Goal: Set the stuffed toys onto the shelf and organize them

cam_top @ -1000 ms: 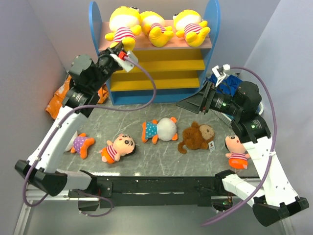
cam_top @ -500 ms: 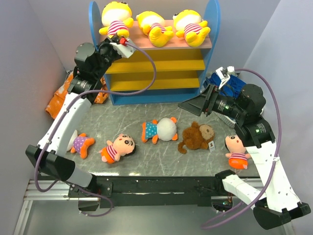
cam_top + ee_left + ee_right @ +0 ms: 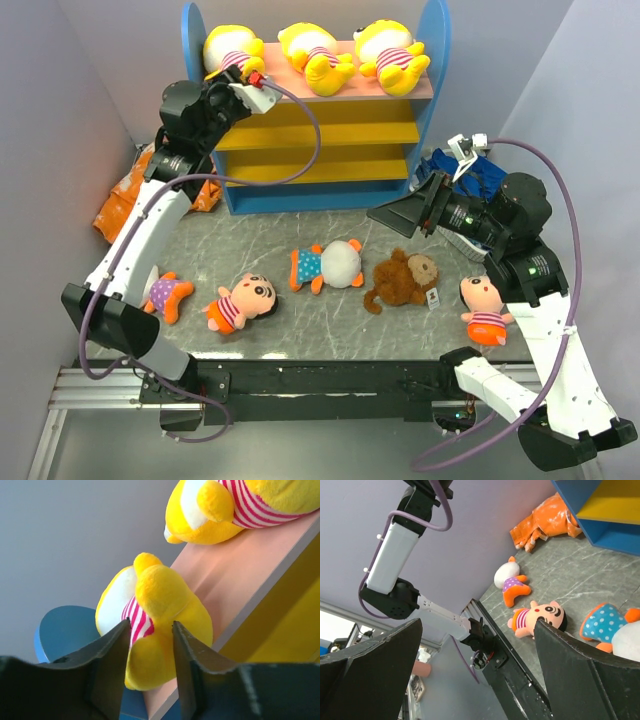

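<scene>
yellow plush toy in red-white striped cloth (image 3: 167, 602), frame centre: soft, fuzzy, matt | blue-sided toy shelf (image 3: 438, 60): smooth matt boards | brown plush monkey (image 3: 400, 280): shaggy pile | grey marbled tabletop (image 3: 330, 322): smooth, faint sheen

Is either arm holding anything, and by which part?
Right gripper: nothing, jaws wide open. Left gripper: jaws flank a leg of the leftmost yellow toy on the pink board; whether they pinch it is unclear.
</scene>
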